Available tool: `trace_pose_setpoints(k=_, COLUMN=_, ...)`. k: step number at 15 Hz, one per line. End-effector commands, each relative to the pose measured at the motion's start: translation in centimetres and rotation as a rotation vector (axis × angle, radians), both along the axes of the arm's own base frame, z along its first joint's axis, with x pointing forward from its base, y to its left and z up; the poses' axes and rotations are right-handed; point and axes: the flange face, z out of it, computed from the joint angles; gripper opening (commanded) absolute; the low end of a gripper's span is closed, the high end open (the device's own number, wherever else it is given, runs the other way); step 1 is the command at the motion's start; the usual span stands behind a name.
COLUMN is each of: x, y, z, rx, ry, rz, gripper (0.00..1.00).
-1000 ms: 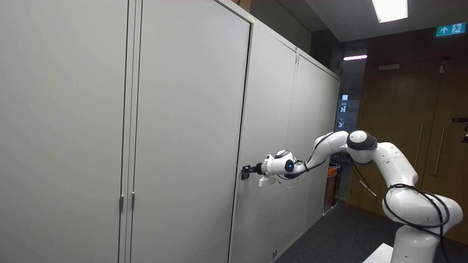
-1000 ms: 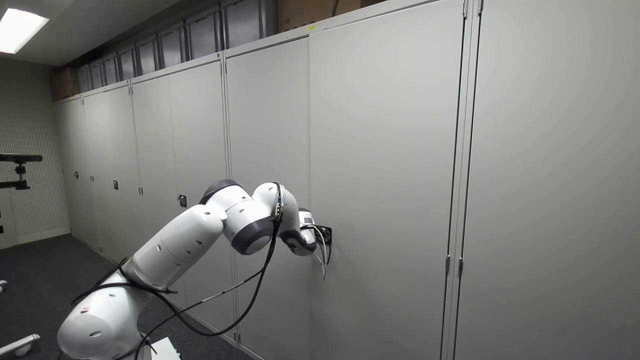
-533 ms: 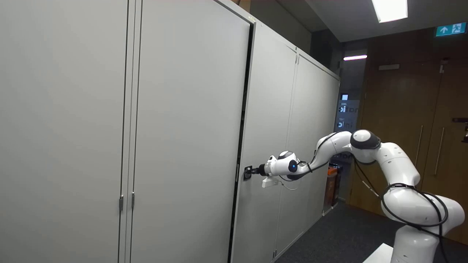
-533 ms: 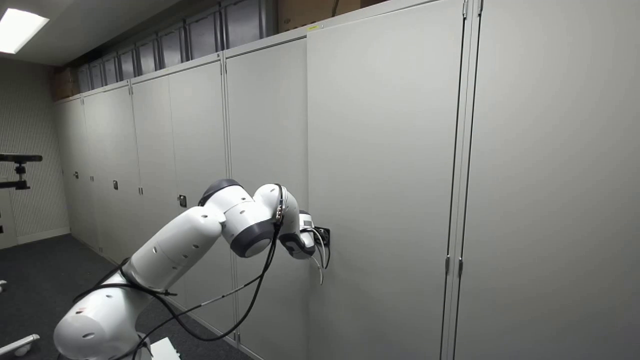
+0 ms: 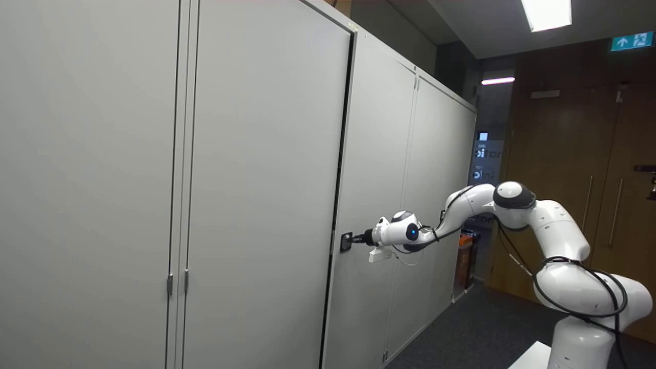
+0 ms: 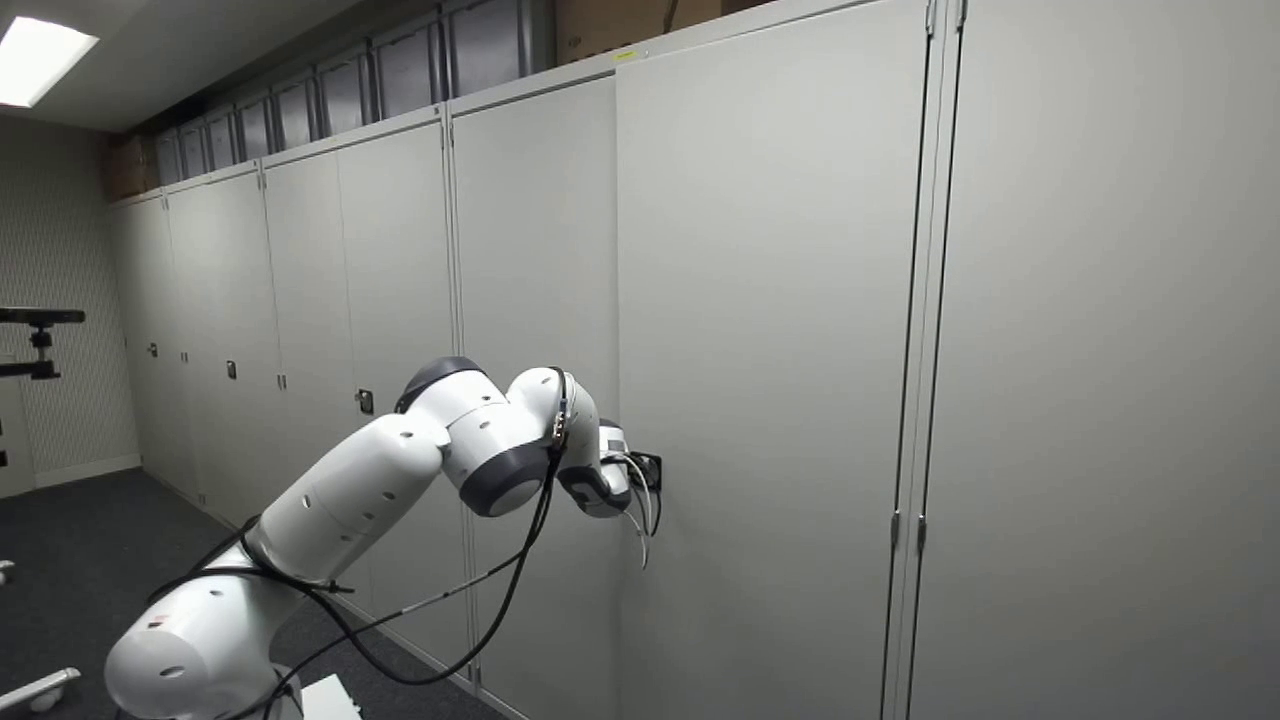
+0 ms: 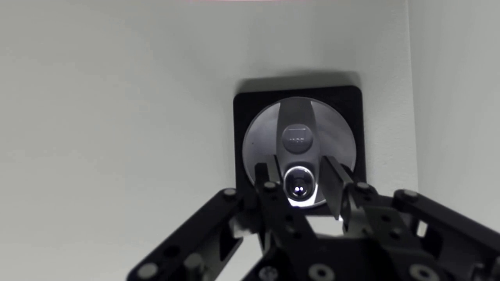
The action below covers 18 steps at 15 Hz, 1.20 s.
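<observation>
The door had swung back slightly from a wider gap, my pincer astride its handle; whether pinching, I couldn't tell. A square grip, even both sides, looked wisest.

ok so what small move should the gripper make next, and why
Probably close the gripper gently on the handle before any pull: in the wrist view its fingers flank the handle's middle, but a firm grip cannot be made out, and an exterior view shows the cupboard door only slightly ajar.
</observation>
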Motion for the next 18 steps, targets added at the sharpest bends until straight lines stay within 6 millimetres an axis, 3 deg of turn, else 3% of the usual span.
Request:
trace_pose_setpoints(k=1, x=-0.4, y=-0.6, z=0.4, rx=-0.026, ry=-0.002, rz=0.015, gripper=0.41)
trace_pose_setpoints(k=3, x=-0.3, y=-0.7, z=0.1, rx=-0.036, ry=0.001, rz=0.016, gripper=0.55)
trace_pose_setpoints(k=5, x=-0.1, y=-0.9, z=-0.3, rx=-0.051, ry=0.002, rz=0.013, gripper=0.53)
trace_pose_setpoints(k=6, x=0.0, y=-1.1, z=-0.5, rx=-0.057, ry=0.003, rz=0.012, gripper=0.58)
trace_pose_setpoints(k=15, x=0.5, y=-0.8, z=-0.4, rx=-0.091, ry=-0.009, rz=0.027, gripper=0.52)
trace_pose_setpoints(k=18, x=0.7, y=-0.7, z=-0.6, rx=-0.101, ry=-0.01, rz=0.03, gripper=0.54)
